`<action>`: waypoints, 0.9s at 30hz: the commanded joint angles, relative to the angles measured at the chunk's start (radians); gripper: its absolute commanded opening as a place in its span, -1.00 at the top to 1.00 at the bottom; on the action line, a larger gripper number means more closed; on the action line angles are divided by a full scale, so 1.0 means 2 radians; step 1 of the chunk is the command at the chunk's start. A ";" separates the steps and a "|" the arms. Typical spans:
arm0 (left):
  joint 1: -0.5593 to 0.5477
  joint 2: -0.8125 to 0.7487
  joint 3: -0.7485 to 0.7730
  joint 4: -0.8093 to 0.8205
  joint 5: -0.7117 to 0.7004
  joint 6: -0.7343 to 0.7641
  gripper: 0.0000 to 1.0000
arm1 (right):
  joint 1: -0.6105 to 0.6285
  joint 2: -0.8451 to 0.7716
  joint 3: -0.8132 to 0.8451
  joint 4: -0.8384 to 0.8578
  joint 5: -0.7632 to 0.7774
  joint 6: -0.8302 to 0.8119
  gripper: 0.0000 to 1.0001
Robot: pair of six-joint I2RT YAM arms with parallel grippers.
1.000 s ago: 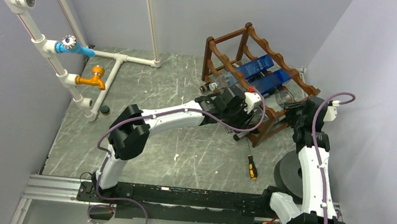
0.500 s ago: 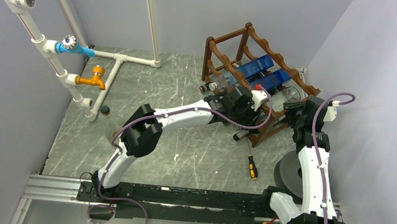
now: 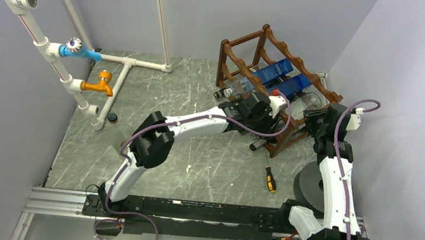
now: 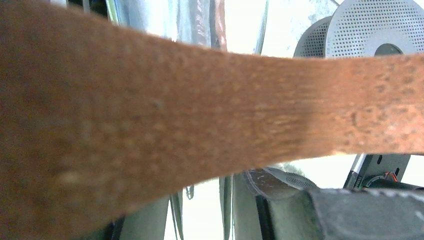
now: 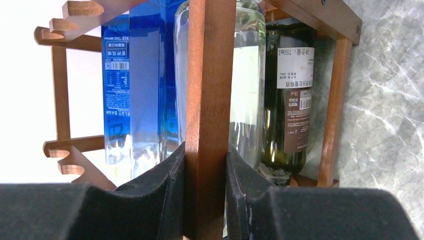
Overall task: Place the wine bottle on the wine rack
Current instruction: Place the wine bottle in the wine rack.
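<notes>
At the far right corner of the grey marbled desk stands the wine rack, its reddish-brown scalloped rails set at an angle to the walls, with several bottles lying across its tiers. Seen from the right wrist, the right tool is clenched on a level crossbar at the end of the rack, with black fingers pressed to both sides of the wood. Behind that crossbar lie 2 blue bottles and a clear bottle. Furthest right in that view is the dark green wine bottle with a white and brown label. It rests inside the frame, just beside the clear one and close to a corner post. The left arm stretches across the desk, and the left tool is pushed in against the rack's near side. Its wrist view is almost filled by blurred brown wood of the rack, so what this tool is clenched on cannot be told. A screwdriver with a yellow and black handle lies on the desk just in front of the rack, between the 2 arms.
</notes>
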 commanded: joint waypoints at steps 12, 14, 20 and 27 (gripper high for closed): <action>0.007 -0.012 0.021 0.250 0.002 0.007 0.81 | 0.024 -0.019 0.016 0.027 -0.108 -0.003 1.00; 0.007 -0.012 0.025 0.231 -0.001 0.001 0.40 | 0.024 -0.020 0.016 0.027 -0.106 -0.003 1.00; 0.007 -0.038 -0.019 0.241 0.000 -0.008 -0.24 | 0.024 -0.024 0.014 0.030 -0.104 -0.004 1.00; 0.007 -0.059 -0.042 0.236 0.005 -0.006 -0.50 | 0.022 -0.026 0.015 0.027 -0.102 -0.007 1.00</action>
